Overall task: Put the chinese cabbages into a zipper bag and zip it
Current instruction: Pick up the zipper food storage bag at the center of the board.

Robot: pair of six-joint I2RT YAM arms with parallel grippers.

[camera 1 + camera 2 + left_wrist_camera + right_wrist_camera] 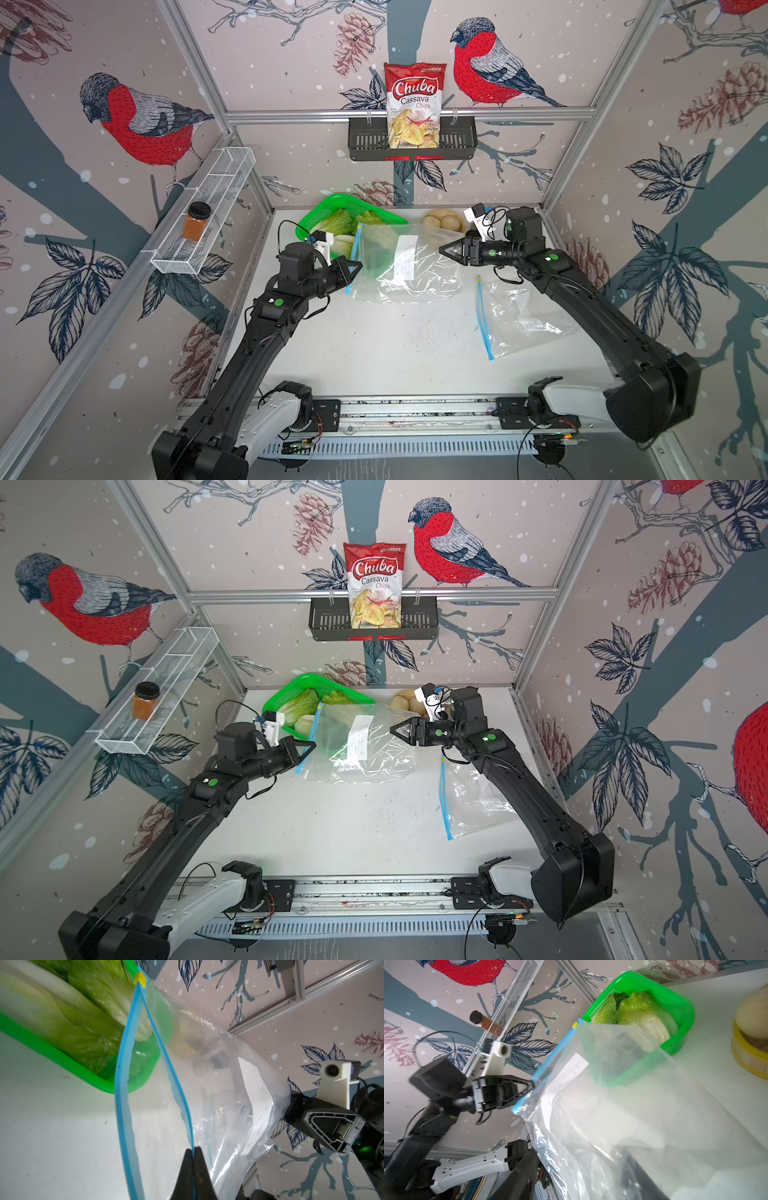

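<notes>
Left arm [249, 353] extended, jaws pinching zipper bag [415, 270] (zip edge)

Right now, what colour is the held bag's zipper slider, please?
Yellow; the slider shows best in left wrist view.

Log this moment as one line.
left gripper: shut on zipper bag zip lip | right gripper: open by bag's bottom | chinese cabbages: in green basket | bag mouth: open

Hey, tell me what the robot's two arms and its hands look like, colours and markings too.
The left arm and right arm are matte black, with white base segments and small green dots. The left hand and right hand have black, triangular, open-framed fingers. White camera mounts sit at the wrists, and thin black cables loop off them.
</notes>
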